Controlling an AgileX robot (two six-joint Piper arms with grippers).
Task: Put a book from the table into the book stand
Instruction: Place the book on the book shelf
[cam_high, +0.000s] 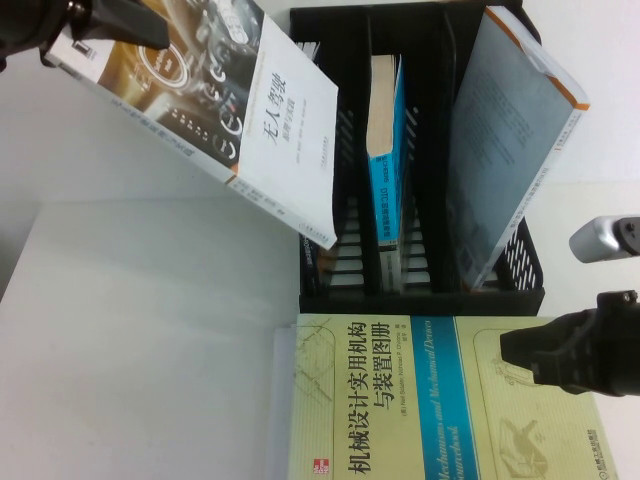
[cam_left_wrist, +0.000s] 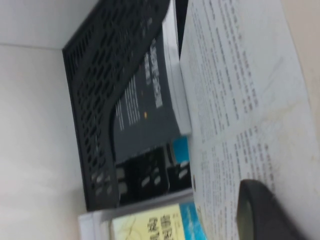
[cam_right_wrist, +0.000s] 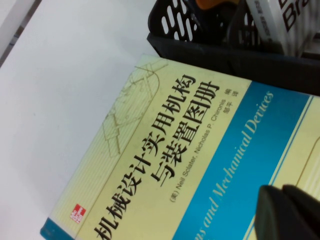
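Observation:
My left gripper (cam_high: 140, 30) at the far left is shut on the white book with the tech collage (cam_high: 250, 120) and holds it tilted in the air. The book's lower corner hangs over the left compartment of the black book stand (cam_high: 420, 290). In the left wrist view one finger (cam_left_wrist: 260, 210) presses on the book's printed white cover (cam_left_wrist: 235, 100), beside the stand's perforated side (cam_left_wrist: 95, 100). My right gripper (cam_high: 515, 355) is shut and empty, hovering over a pale yellow-green book (cam_high: 400, 400) on the white table (cam_high: 150, 330).
The stand holds a dark book (cam_left_wrist: 150, 100) in its left compartment, a blue book (cam_high: 385, 120) in the middle and a grey-covered book (cam_high: 510, 140) leaning in the right. The yellow-green book (cam_right_wrist: 165, 150) lies just in front of the stand (cam_right_wrist: 225, 45). A silver object (cam_high: 600, 240) sits at the right edge.

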